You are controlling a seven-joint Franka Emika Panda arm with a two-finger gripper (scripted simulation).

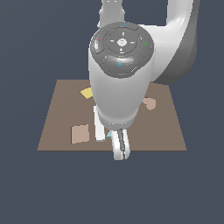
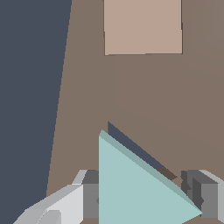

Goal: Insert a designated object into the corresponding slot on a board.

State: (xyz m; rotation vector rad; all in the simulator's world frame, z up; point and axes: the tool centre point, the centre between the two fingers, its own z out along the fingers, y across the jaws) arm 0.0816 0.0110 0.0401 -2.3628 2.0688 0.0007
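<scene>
The pale teal triangular block (image 2: 135, 188) sits between my gripper's (image 2: 144, 202) two fingers, one against its flat side and one at its tip, so the gripper is shut on it. A thin dark sliver of the triangular slot (image 2: 133, 148) shows along the block's slanted edge; the block covers the rest. In the exterior view the arm hides most of this. Only a speck of the teal block (image 1: 109, 136) and the gripper (image 1: 120, 148) show, low over the front edge of the brown board (image 1: 61, 113).
A pale tan square patch (image 1: 80, 133) (image 2: 143, 26) lies on the board close to the gripper. A yellow block (image 1: 86, 92) and a pink block (image 1: 149, 103) sit towards the board's back. The board's edge (image 2: 65, 109) borders dark floor. No hexagonal cut-out is in view.
</scene>
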